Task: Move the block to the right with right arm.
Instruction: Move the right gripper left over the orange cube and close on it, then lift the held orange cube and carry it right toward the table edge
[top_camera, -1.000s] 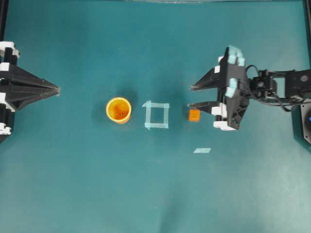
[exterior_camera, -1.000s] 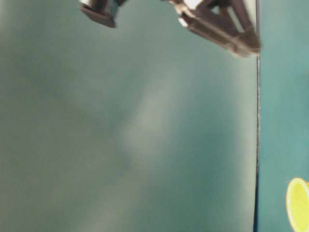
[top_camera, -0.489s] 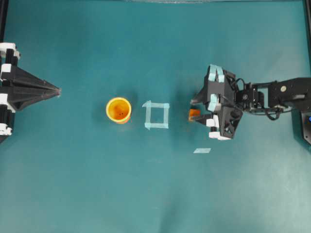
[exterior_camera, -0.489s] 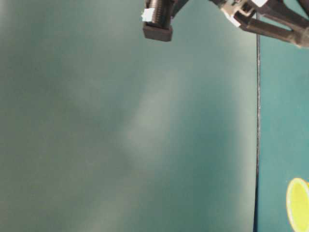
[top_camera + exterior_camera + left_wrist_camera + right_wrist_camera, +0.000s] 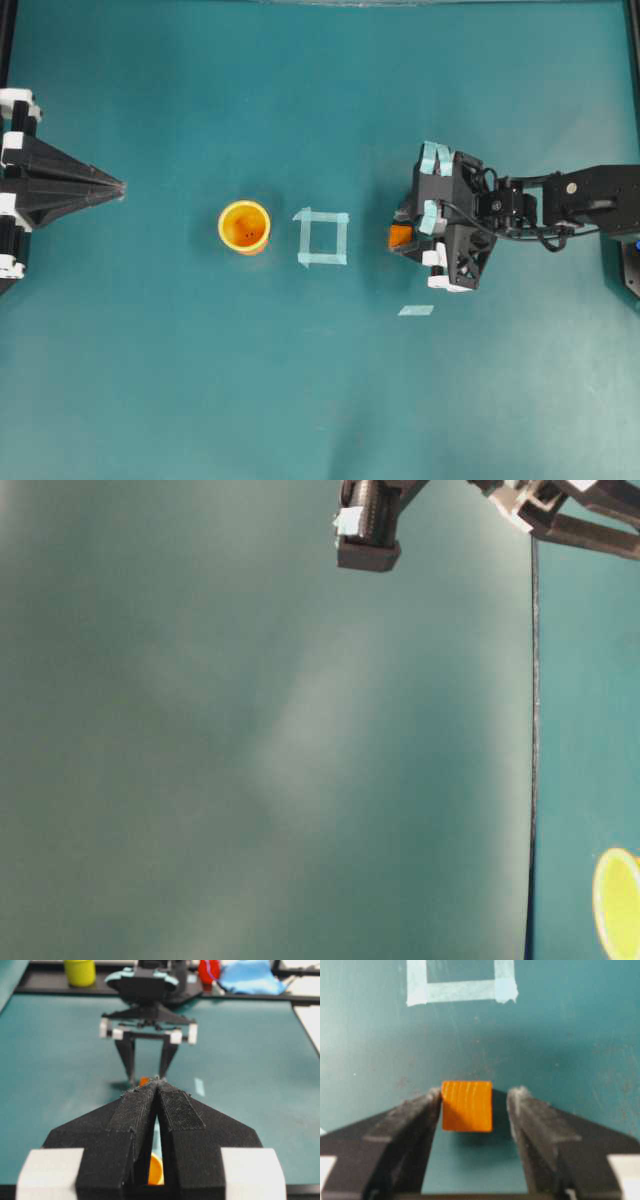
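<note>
Lowered since a moment ago, the right arm's black two-fingered gripper now straddles the small orange cube on the teal tabletop, right of the tape square; jaws wide open, one finger touching, the other just apart. No writing is legible. The left gripper has its jaws together.

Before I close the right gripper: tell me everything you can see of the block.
The block is a small orange cube with plain faces and faint parallel lines across its top; it looks like plastic or printed material. It sits flat on the teal table, squared to the right gripper, between its open fingers. One finger is at or against one side; a gap shows at the other. It lies outside the tape square, on the gripper's side.
</note>
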`<state>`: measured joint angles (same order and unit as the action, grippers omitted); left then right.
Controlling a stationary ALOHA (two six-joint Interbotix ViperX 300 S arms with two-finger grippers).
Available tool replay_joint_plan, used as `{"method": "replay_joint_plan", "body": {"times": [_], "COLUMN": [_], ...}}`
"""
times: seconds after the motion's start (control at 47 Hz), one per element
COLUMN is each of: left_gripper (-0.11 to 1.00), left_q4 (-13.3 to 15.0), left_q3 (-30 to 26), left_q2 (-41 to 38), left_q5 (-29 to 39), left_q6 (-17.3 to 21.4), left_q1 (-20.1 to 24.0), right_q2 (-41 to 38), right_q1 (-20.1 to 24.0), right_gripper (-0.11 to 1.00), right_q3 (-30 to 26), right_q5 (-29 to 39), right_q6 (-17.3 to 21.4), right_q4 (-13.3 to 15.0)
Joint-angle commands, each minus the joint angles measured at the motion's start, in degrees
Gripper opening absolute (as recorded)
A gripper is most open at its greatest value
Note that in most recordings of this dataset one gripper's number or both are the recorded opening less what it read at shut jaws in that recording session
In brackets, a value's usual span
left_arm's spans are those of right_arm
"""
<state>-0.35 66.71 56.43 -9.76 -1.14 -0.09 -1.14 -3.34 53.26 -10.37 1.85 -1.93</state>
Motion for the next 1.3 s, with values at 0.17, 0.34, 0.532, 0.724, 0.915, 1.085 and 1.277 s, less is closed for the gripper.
{"method": "replay_joint_plan", "body": {"times": [0.17,0.34,0.532,0.724,0.915,1.085,1.277], "left_gripper": [0.00,0.00,0.00,0.00,0.00,0.00,0.00], "left_q4": [-0.1,-0.1,-0.1,-0.2,-0.1,-0.2,-0.2], "left_q3": [-1.5,-1.5,-1.6,-1.6,-1.6,-1.6,-1.6], "left_q2": [-0.4,-0.4,-0.1,-0.1,-0.1,-0.1,-0.1], "left_q5": [0.6,0.9,0.9,0.9,0.9,0.9,0.9], "left_q6": [-0.1,-0.1,-0.1,-0.1,-0.1,-0.1,-0.1], "left_q1": [0.0,-0.1,-0.1,-0.1,0.0,-0.1,0.0], "right_q2": [0.4,0.4,1.8,5.6,10.2,13.8,17.7], "right_q1": [0.1,0.3,1.9,2.6,2.6,2.7,2.7], "right_gripper": [0.56,0.41,0.40,0.40,0.40,0.40,0.40], "right_q3": [-1.2,-1.4,-3.5,-7.1,-8.8,-8.5,-8.2], "right_q5": [-0.2,-0.1,3.6,11.6,16.7,20.5,24.5], "right_q6": [0.3,0.3,0.3,0.2,0.2,0.2,0.1], "right_q4": [-0.5,-0.8,-0.8,-0.8,-0.8,-0.8,-0.8]}}
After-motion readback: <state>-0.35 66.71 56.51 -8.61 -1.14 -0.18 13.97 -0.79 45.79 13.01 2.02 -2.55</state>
